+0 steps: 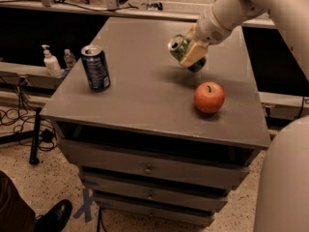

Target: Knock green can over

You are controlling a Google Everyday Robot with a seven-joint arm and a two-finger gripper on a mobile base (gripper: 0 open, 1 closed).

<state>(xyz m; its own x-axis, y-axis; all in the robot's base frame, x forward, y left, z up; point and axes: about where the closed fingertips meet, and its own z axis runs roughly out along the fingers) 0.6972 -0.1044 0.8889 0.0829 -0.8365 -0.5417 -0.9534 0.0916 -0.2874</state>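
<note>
Tool is over the far-right part of the worktop, clamped on the tilted green can. Arm comes in from the far right and closes off that side. Red apple sits just near-right of the tool, tight there. Dark blue can stands upright by the left edge, well apart. Wide bare lane down the middle between dark blue can and red apple. Far-left corner also open. Pump bottle stands off the left edge, below worktop level.
</note>
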